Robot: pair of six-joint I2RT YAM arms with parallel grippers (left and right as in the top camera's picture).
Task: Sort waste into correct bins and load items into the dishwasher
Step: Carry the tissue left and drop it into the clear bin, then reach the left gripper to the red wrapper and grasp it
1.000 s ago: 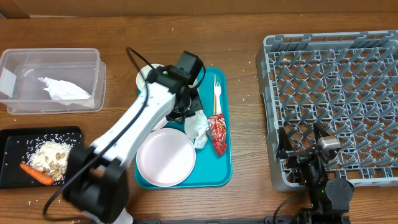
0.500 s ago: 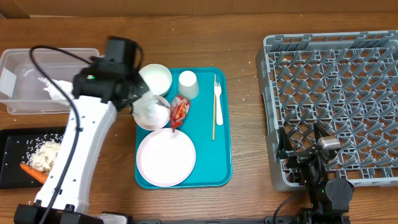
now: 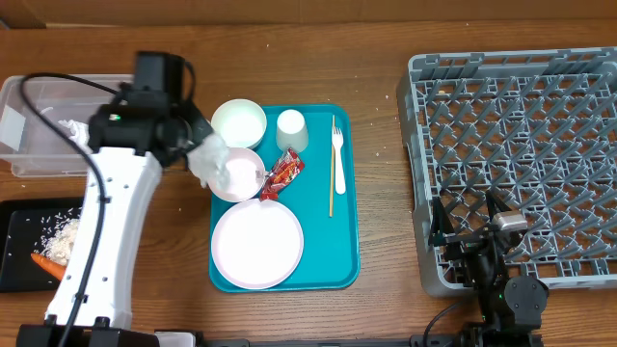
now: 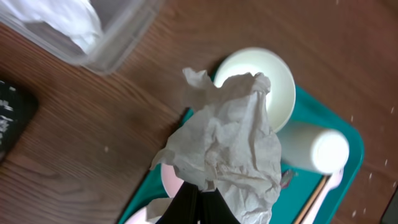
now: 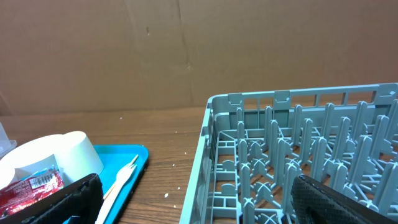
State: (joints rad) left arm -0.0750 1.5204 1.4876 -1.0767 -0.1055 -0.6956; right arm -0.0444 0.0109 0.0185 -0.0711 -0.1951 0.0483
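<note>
My left gripper (image 4: 200,194) is shut on a crumpled white napkin (image 4: 230,140), held above the wood just left of the teal tray (image 3: 318,260); the napkin (image 3: 206,157) hangs beside the lower bowl (image 3: 241,176). The clear tub (image 3: 39,159) at far left holds another napkin (image 4: 62,15). On the black tray (image 3: 19,217) lie rice and a carrot (image 3: 46,265). The teal tray carries a second bowl (image 3: 238,122), a cup (image 3: 292,130), a plate (image 3: 256,243), a fork (image 3: 337,145) and a red wrapper (image 3: 281,175). My right gripper (image 5: 205,208) stands open by the grey dish rack (image 3: 521,145).
A thin wooden stick (image 3: 333,188) lies alongside the fork on the teal tray. The rack's far-left corner (image 5: 214,106) rises ahead of my right gripper. Brown cardboard walls the back of the table.
My left arm lifted the napkin off the teal tray and swung it left towards the clear tub. The red wrapper shifted up and left on the tray. The right arm stayed still.
</note>
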